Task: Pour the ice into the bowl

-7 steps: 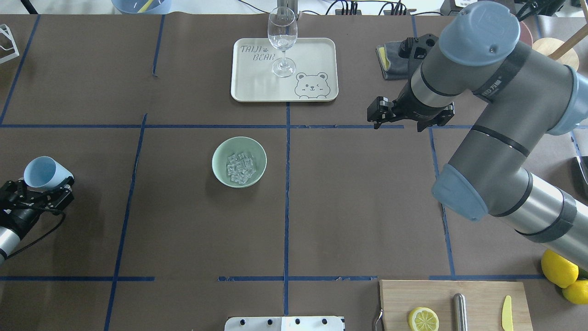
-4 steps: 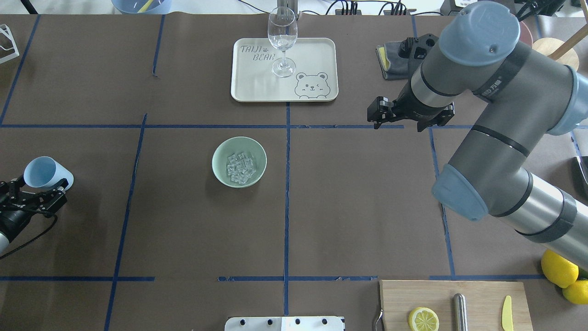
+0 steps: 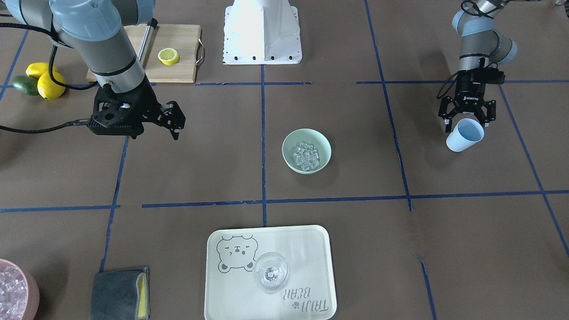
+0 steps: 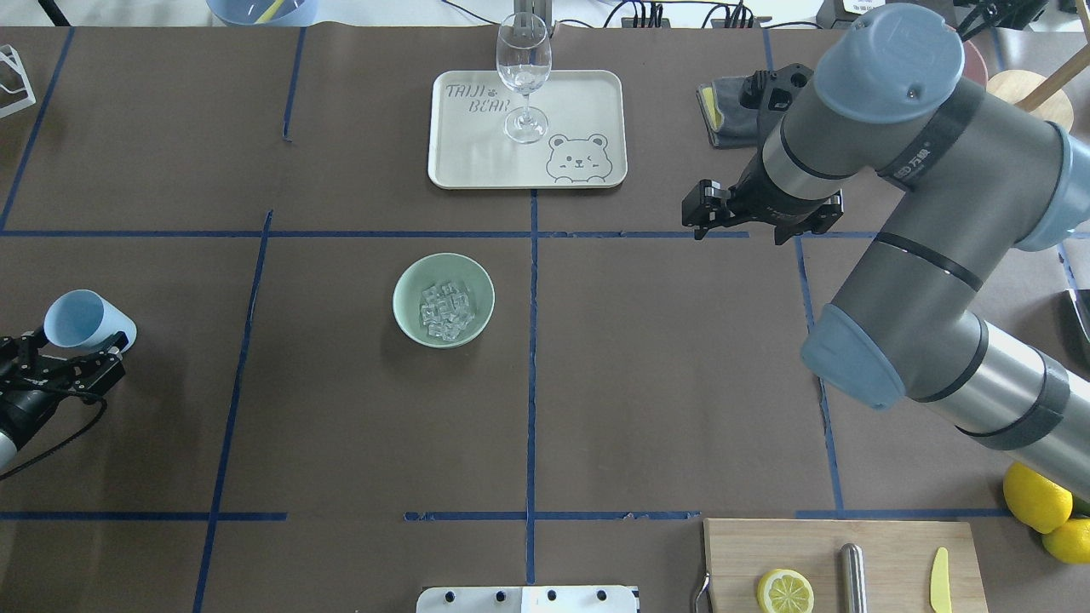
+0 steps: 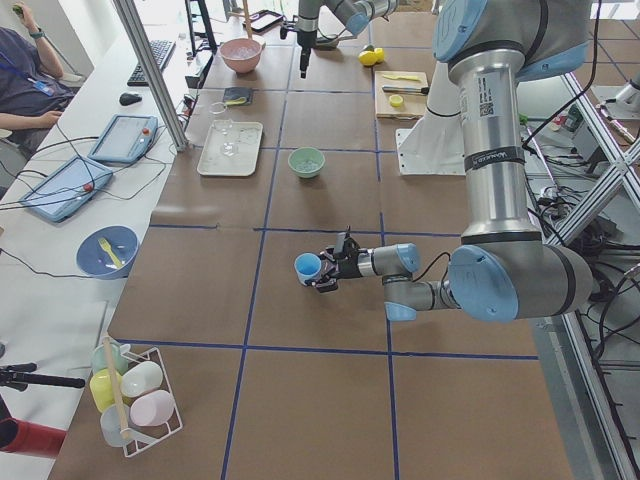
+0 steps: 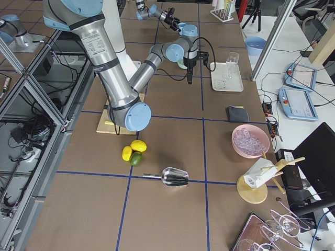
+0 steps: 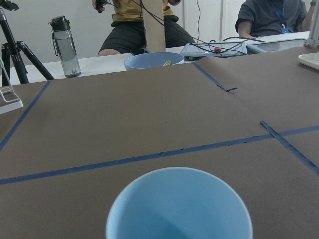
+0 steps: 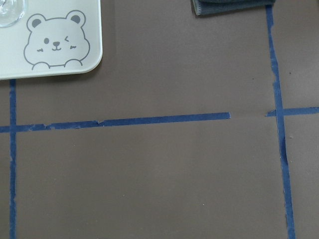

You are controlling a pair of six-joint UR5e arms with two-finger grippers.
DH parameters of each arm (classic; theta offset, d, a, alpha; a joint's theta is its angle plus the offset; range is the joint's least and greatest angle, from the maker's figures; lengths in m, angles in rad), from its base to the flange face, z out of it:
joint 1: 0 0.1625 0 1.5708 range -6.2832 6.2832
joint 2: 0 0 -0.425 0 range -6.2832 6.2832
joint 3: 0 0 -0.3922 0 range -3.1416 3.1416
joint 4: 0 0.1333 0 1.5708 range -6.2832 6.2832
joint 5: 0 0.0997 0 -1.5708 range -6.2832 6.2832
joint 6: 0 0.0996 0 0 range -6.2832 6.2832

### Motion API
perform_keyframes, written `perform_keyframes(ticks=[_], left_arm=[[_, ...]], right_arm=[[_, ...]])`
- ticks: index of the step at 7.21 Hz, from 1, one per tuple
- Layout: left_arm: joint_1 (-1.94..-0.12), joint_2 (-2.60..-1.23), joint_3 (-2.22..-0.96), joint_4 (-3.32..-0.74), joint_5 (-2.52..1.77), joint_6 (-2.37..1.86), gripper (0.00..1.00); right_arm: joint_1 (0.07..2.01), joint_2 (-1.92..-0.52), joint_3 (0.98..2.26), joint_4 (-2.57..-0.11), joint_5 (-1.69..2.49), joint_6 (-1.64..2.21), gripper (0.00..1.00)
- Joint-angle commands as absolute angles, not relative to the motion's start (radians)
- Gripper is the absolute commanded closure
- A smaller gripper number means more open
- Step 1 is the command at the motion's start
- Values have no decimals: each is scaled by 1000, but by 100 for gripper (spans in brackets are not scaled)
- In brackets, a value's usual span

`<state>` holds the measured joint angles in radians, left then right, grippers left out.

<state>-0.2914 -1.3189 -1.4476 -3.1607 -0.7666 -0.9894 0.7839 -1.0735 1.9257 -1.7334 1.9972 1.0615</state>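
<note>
The mint-green bowl [image 4: 405,288] stands left of the table's middle and holds the ice [image 4: 446,311], a small heap of clear cubes. Both also show in the front-facing view, bowl [image 3: 289,154] and ice [image 3: 306,156]. The light blue cup [image 4: 85,320] stands upright at the far left, and the left wrist view shows it empty [image 7: 179,209]. My left gripper [image 4: 70,342] is open and level, with its fingertips either side of the cup's near side, not gripping. My right gripper [image 4: 754,223] is open and empty, and hovers right of the tray.
A cream tray [image 4: 588,94] with a wine glass [image 4: 523,72] sits at the back centre. A grey cloth [image 4: 724,115] lies right of it. A cutting board [image 4: 894,545] with a lemon half [image 4: 784,591], lemons [image 4: 1035,498] and a pink tub of ice [image 6: 250,140] are on the right.
My left gripper is still open at the blue cup, which stays standing in place. The right arm, bowl and ice have not moved.
</note>
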Motion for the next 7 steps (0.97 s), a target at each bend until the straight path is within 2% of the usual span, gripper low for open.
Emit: perform_keyframes(ticks=[1,7], left_arm=[[-290,-1306,-1447,-3158,-773,-995,0],[-270,-1258,-1445,-3175,-854,-1091,0]], right_arm=[[784,-1072,1927,-1733,1996,1062,0],[785,-1080,1934,-1735,1980,1062,0]])
